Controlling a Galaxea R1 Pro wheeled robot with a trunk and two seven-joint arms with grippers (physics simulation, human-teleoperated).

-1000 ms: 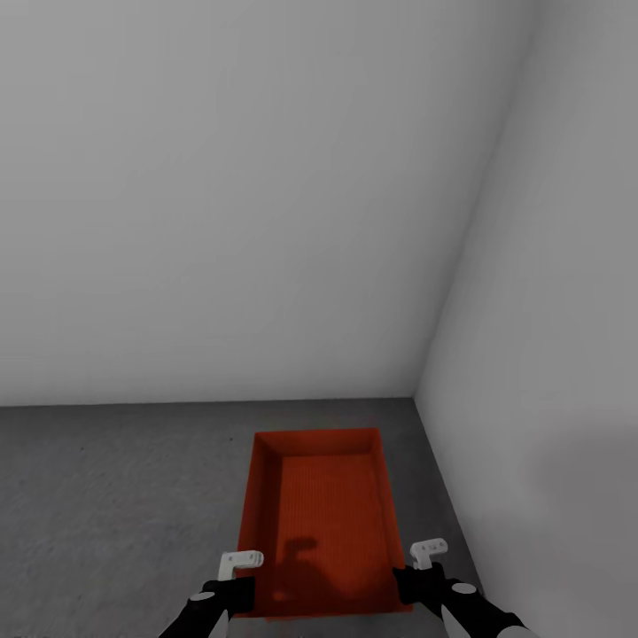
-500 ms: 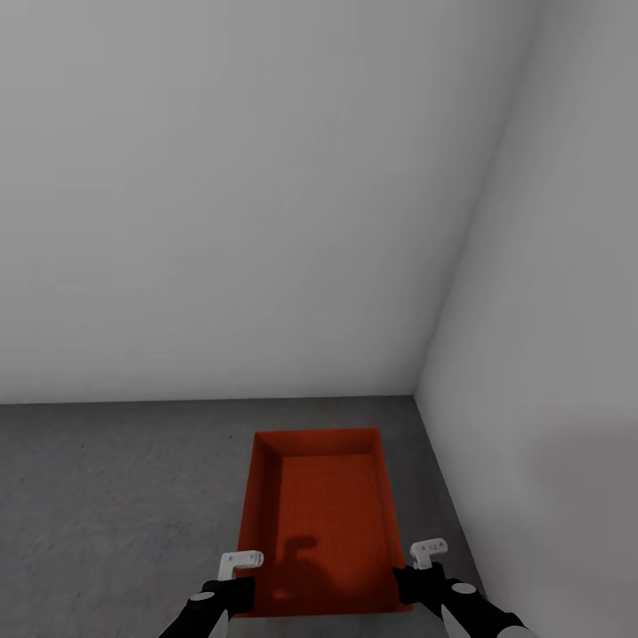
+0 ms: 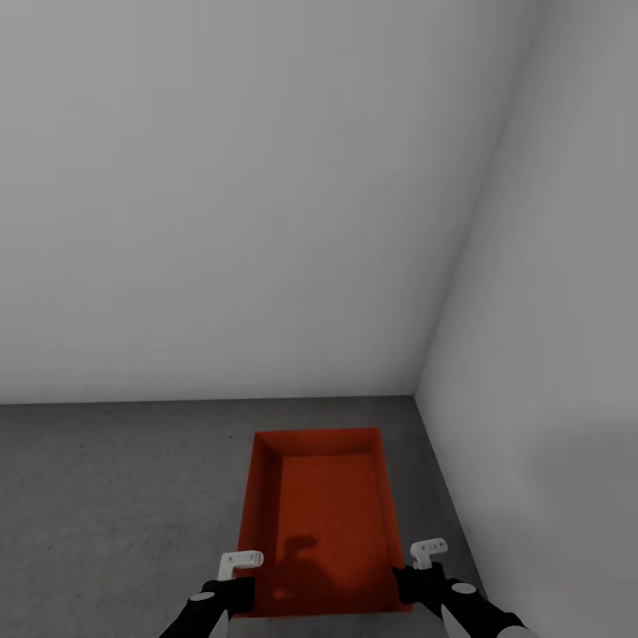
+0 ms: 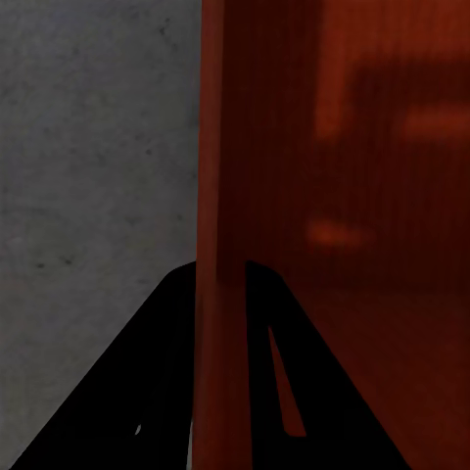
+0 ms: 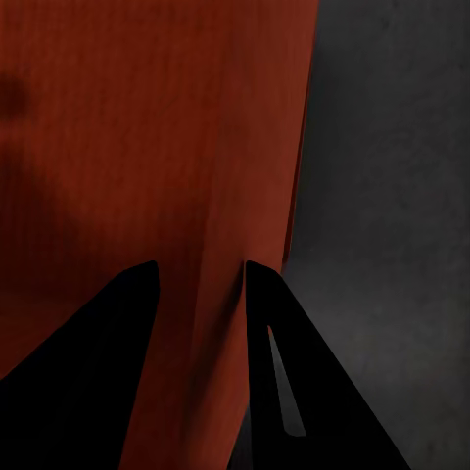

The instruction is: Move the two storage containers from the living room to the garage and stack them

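Observation:
One orange-red storage container (image 3: 323,514) with ribbed walls lies lengthwise in front of me, over the dark grey concrete floor (image 3: 115,496) of the garage. My left gripper (image 3: 237,592) is shut on its left wall near the front corner. The left wrist view shows that wall (image 4: 220,147) running between the black fingers of the left gripper (image 4: 220,269). My right gripper (image 3: 409,585) is shut on the right wall. In the right wrist view, the right gripper (image 5: 199,266) pinches that wall (image 5: 255,117). I cannot tell whether the container rests on the floor or hangs just above it.
A pale grey wall (image 3: 221,204) stands behind the container, and a second wall (image 3: 549,354) runs close along its right side, forming a corner. Open concrete stretches to the left.

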